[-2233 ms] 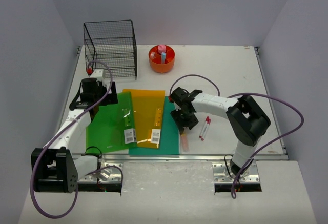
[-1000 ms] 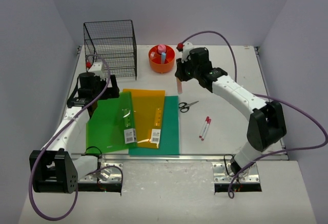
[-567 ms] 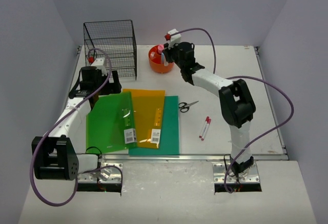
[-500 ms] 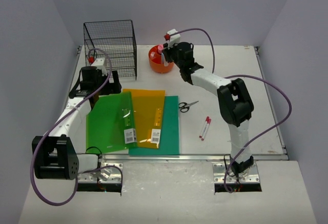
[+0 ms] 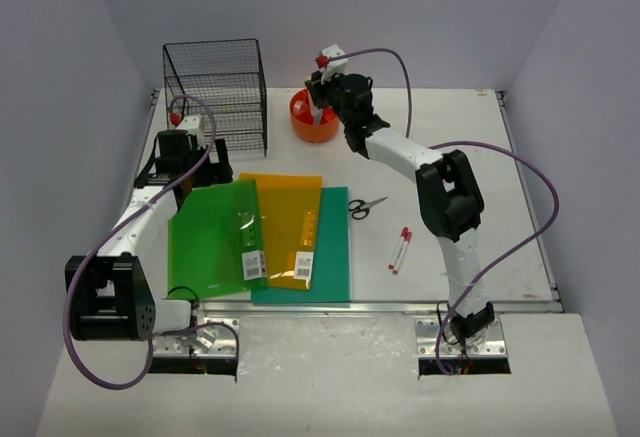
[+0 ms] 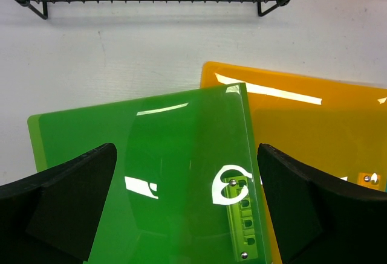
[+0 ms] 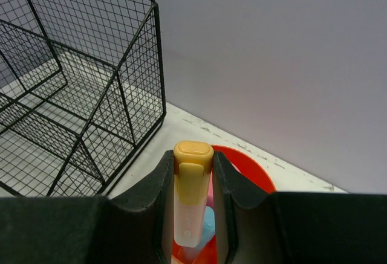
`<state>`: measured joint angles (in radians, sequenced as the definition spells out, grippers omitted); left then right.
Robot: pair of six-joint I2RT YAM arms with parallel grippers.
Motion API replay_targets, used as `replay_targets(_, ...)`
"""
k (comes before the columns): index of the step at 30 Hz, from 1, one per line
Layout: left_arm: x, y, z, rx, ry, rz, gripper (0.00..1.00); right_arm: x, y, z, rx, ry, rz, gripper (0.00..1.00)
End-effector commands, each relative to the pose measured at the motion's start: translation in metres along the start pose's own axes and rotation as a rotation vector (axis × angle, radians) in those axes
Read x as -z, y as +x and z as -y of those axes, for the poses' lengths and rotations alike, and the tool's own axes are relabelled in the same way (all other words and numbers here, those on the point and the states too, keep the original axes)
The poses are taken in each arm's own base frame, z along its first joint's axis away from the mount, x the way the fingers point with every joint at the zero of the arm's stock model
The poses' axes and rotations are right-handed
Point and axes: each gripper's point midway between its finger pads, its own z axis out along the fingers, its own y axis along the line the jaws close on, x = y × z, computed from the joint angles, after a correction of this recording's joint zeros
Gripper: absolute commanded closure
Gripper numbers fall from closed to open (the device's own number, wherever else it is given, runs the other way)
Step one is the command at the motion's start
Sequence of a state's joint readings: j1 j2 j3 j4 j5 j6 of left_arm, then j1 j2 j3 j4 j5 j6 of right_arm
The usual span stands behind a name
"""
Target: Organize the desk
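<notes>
Relocated from centre frame, the right gripper (image 7: 193, 162) hovers above the round orange plastic cup (image 5: 308, 125) at upper centre of the flat white desk (image 5: 470, 157), jaws clamped on the cap end of a yellow plastic highlighter (image 7: 192, 215), judged light, stiff, slick.

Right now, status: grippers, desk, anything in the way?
Left gripper open above green folder. Right gripper shut on yellow highlighter, over orange cup. Desk untidy: scissors, two pens loose. Wire rack beside cup, apart.
</notes>
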<state>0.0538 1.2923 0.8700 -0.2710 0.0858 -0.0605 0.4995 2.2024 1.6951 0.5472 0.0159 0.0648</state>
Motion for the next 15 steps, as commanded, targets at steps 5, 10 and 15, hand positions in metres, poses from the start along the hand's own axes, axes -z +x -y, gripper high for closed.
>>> replay_targets(5, 0.002, -0.031, -0.004, 0.004, -0.012, 0.073, 0.0, -0.004, -0.034, -0.008, -0.003, -0.03, 0.128, 1.0)
replay_targets(10, 0.003, -0.031, -0.005, 0.003, -0.016, 0.071, 0.0, -0.002, -0.019, -0.013, 0.019, -0.052, 0.138, 1.0)
replay_targets(15, 0.003, -0.03, -0.005, 0.002, -0.018, 0.066, 0.0, 0.001, -0.001, -0.021, 0.047, -0.095, 0.138, 1.0)
